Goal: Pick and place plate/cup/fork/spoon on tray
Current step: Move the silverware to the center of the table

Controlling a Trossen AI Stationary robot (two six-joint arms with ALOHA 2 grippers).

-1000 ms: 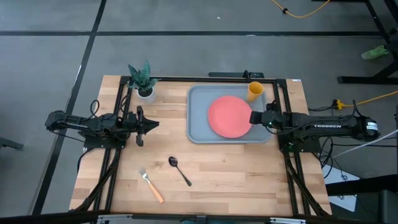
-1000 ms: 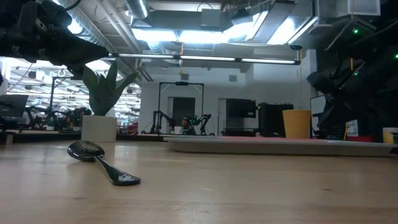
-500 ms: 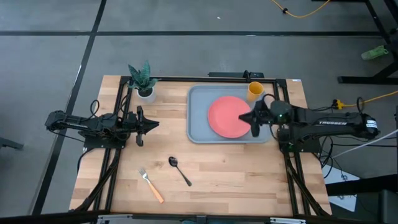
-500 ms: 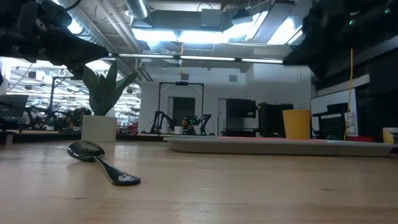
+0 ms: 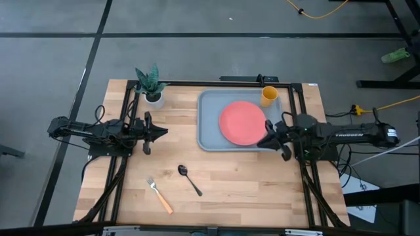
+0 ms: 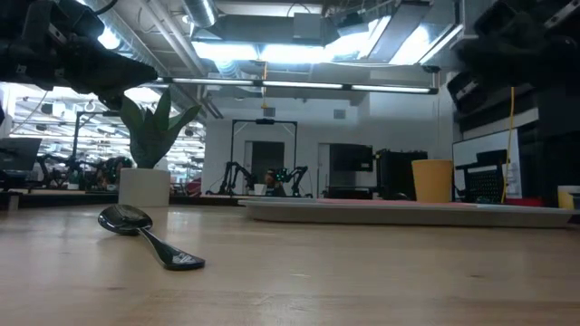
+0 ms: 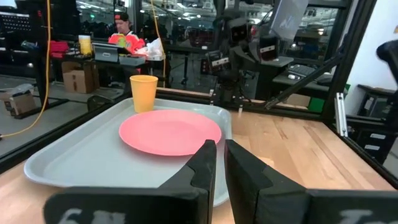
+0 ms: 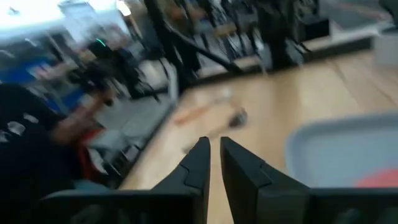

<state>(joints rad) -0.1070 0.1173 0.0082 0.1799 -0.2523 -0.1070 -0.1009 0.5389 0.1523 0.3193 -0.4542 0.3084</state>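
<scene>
The coral-pink plate (image 5: pixel 243 122) lies flat in the grey-blue tray (image 5: pixel 209 134). The yellow-orange cup (image 5: pixel 270 96) stands upright in the tray's far right corner. The dark spoon (image 5: pixel 189 178) and the orange-handled fork (image 5: pixel 159 195) lie on the bare wood near the table's near edge. My right gripper (image 5: pixel 264 143) is slightly open and empty above the tray's near right corner, pointing toward the near left. My left gripper (image 5: pixel 161 131) is shut and empty, left of the tray, pointing at it. The left wrist view shows the plate (image 7: pixel 169 132) and the cup (image 7: pixel 143 93).
A small white pot with a green plant (image 5: pixel 151 85) stands at the table's far left, beyond my left arm. Bare wood lies between the tray and the spoon and right of the spoon. The low view shows the spoon (image 6: pixel 145 231) nearest, the tray (image 6: pixel 408 211) behind it.
My right gripper has left the plate's right edge, risen and swung toward the table's near edge. It has turned and now points toward the near left, over the tray's near right corner. The plate, cup, spoon and fork have stayed in place.
</scene>
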